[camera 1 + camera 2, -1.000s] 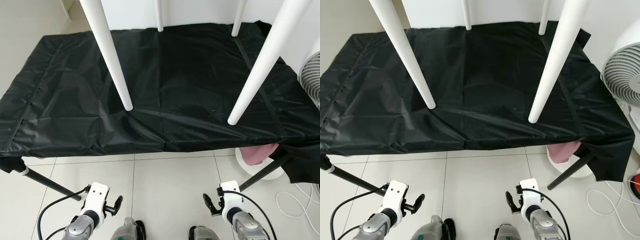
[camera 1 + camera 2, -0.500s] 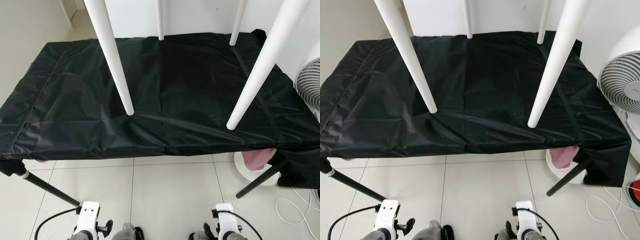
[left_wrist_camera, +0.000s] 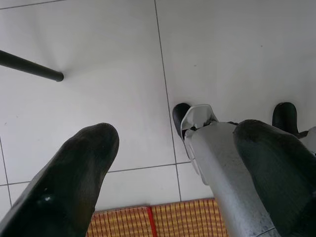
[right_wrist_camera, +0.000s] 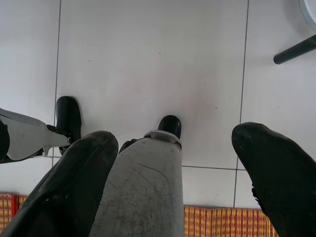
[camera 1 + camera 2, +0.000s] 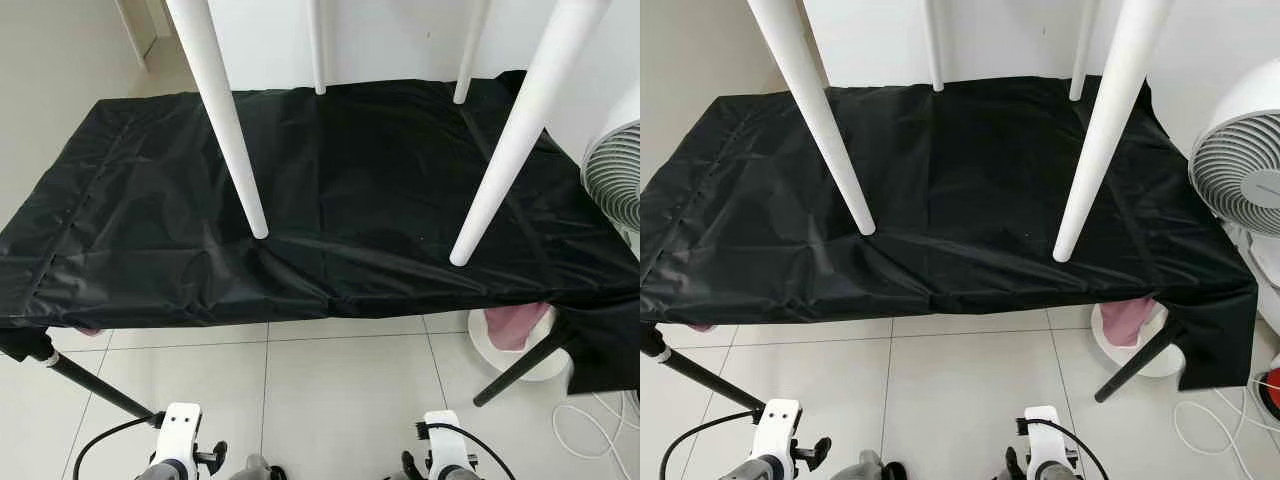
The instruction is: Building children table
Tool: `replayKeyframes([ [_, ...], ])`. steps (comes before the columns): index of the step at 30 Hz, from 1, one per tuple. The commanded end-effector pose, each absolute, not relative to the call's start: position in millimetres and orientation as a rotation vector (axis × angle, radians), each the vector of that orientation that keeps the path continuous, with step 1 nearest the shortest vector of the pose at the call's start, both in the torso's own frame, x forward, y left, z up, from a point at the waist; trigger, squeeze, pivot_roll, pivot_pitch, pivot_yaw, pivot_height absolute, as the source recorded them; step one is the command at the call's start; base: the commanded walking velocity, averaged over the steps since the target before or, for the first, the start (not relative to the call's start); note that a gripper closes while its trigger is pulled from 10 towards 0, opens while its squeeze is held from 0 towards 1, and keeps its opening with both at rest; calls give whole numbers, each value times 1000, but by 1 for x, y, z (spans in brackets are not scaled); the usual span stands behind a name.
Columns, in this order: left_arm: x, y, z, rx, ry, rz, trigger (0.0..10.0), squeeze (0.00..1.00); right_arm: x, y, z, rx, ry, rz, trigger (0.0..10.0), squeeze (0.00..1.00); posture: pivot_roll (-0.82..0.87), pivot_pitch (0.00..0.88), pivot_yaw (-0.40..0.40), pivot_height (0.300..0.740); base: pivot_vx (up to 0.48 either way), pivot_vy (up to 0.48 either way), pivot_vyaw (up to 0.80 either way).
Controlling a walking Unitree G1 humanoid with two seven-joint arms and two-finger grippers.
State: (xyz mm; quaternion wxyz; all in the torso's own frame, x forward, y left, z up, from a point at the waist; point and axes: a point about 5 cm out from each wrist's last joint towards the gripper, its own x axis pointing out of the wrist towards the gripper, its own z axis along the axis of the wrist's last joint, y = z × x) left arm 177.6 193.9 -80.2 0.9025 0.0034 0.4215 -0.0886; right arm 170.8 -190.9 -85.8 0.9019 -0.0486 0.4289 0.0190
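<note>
Children's table: the white table legs (image 5: 226,120) rise out of the top of the head views, four of them, the two near ones ending just above the black cloth (image 5: 330,190); whether their tips touch it I cannot tell.
Tabletop: draped all over in that black cloth, carried on black stand legs (image 5: 95,383) on the white tiled floor (image 5: 340,390).
Left gripper (image 3: 173,163): hanging low by the robot's own legs, fingers (image 3: 74,173) spread apart, nothing between them; below are tiles and a striped woven mat (image 3: 163,219).
Right gripper (image 4: 173,168): likewise down over the floor, fingers (image 4: 276,173) released and wide, holding nothing.
Change from a second ago: both arms have dropped toward the bottom edge of the head views, so the white wrist housings and parts of the black fingers remain; the whole picture has shifted, the camera having tilted up to take in more wall.
Off to the right: a white fan (image 5: 1240,170), and a pink thing (image 5: 1125,320) in a white basin under the cloth's corner.
</note>
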Motion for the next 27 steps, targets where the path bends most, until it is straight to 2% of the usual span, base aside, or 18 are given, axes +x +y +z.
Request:
replayKeyframes([
  [1,174,203,-82,99,881,-39,10000,0,167,-190,-88,-97,913,43,10000,0,-39,27,101,740,0,0,0],
  [8,177,199,-81,69,872,-38,10000,0,169,-184,-89,-108,920,63,10000,0,-25,44,95,740,0,0,0],
  [16,176,201,-83,64,895,-20,10000,0,177,-182,-85,-114,906,77,10000,0,-29,117,93,740,0,0,0],
  [27,178,200,-82,65,895,-38,10000,0,174,-191,-85,-91,911,29,10000,0,-60,113,102,740,0,0,0],
])
